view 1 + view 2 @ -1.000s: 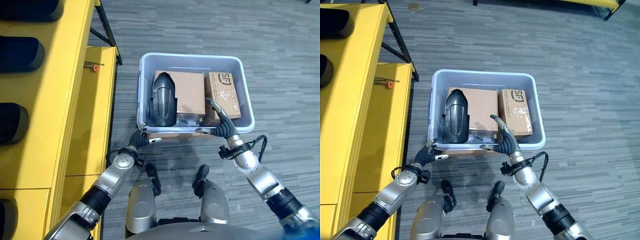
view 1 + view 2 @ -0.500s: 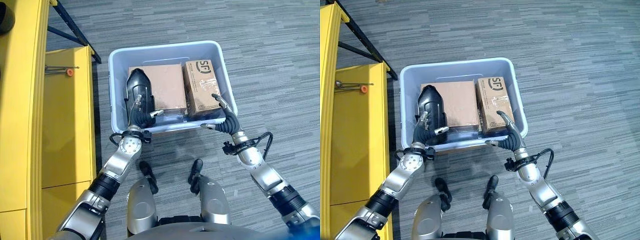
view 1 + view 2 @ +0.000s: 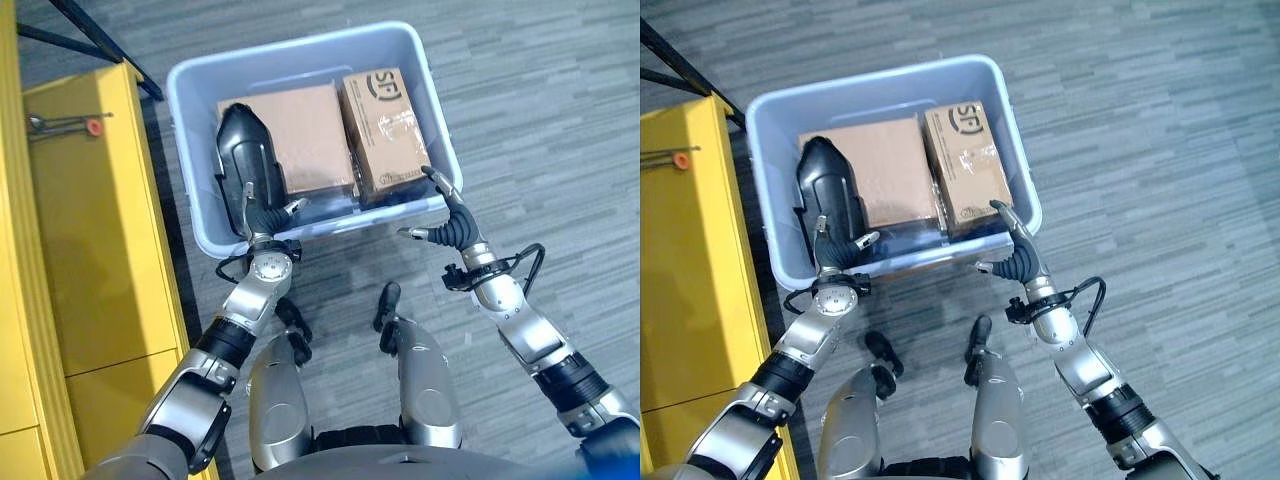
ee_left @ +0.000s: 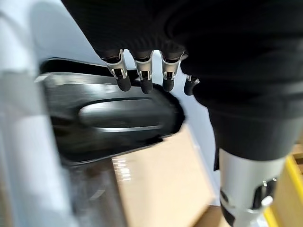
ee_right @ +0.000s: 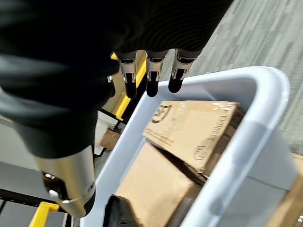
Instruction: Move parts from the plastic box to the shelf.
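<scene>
Plastic box (image 3: 196,224): one black part (image 3: 248,172), two cardboard boxes (image 3: 295,135). My left hand (image 3: 262,213) hovers over the part, fingers loose. My right hand (image 3: 452,222) is spread at the near rim.

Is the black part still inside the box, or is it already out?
Inside. The black part lies in the box beside two cartons, the left hand reaching over its near end.

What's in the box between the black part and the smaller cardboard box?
A larger plain cardboard box lies between the black part and the smaller printed box, seen in both eye views.
</scene>
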`<state>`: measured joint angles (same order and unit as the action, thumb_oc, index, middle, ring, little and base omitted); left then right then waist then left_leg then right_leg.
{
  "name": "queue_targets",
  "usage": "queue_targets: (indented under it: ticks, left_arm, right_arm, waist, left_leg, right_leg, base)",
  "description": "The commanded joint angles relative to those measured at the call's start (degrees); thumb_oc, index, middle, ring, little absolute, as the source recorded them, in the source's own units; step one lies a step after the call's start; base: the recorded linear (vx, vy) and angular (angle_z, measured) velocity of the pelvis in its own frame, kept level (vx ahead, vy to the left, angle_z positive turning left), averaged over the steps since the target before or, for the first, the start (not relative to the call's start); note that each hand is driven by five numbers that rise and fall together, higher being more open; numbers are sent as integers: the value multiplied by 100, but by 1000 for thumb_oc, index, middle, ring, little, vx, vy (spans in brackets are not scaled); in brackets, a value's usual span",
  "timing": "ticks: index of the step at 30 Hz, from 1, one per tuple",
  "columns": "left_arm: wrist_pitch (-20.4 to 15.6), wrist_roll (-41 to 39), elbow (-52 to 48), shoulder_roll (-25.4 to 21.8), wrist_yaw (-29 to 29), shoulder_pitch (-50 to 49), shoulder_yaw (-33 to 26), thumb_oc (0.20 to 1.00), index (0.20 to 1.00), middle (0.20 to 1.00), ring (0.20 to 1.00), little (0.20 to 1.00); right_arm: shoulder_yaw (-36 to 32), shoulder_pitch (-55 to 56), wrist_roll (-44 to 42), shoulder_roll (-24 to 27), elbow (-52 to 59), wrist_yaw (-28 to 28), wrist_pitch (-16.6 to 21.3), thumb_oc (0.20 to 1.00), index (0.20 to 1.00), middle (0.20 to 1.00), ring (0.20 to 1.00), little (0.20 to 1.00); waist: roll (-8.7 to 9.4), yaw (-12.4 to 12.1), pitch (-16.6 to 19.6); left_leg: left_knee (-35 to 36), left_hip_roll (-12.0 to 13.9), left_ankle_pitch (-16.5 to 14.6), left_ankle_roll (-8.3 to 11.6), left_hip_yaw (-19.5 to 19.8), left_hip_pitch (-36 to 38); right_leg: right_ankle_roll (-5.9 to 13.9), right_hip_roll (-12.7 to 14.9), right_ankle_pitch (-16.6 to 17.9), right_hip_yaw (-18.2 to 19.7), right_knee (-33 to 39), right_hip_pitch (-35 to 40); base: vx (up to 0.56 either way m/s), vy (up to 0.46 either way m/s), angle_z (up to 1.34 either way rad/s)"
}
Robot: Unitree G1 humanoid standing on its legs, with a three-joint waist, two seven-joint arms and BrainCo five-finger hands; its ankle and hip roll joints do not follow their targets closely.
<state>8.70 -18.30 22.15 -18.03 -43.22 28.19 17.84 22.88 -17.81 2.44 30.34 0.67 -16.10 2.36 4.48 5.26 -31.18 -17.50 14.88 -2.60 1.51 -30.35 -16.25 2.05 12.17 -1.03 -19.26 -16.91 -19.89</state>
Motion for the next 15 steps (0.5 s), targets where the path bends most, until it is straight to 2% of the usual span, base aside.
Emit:
queue_targets:
  ticks: [1, 5, 7, 15]
  left_arm:
    - [-4, -182, -59, 106, -266, 163, -56, 1000, 1000, 1000, 1000, 1000]
    - [224, -219, 307, 215, -583, 380, -86, 1000, 1000, 1000, 1000, 1000]
    - [226, -263, 587, 301, -983, 553, -137, 1000, 1000, 1000, 1000, 1000]
    - [223, -176, 1230, 321, -954, 1280, -251, 1000, 1000, 1000, 1000, 1000]
  right_arm:
    - [-262, -48, -55, 72, 633, 64, 58, 1000, 1000, 1000, 1000, 1000]
    - [-298, -173, -118, 92, 666, 110, 9, 1000, 1000, 1000, 1000, 1000]
    - [-297, -308, -144, 107, 702, 118, -107, 1000, 1000, 1000, 1000, 1000]
    - [-294, -541, -275, 109, 609, 12, -319, 1000, 1000, 1000, 1000, 1000]
  waist:
    - [98, 31, 139]
    - [171, 126, 139]
    - [226, 183, 139]
    - [382, 339, 139]
  left_leg:
    - [-298, 397, -103, 370, 395, 26]
    - [-482, 480, -123, 408, 357, -294]
    - [-601, 529, -141, 426, 331, -492]
    - [-1067, 687, -279, 443, 306, -1041]
  right_leg:
    - [573, 177, 18, 142, -104, -68]
    - [572, 135, 33, 189, -127, -332]
    - [569, 117, 18, 210, -193, -512]
    - [547, 106, -58, 244, -496, -997]
  base:
    - [-3, 5, -6]
    - [-13, 7, -8]
    - [-19, 2, -7]
    - [-11, -18, -4]
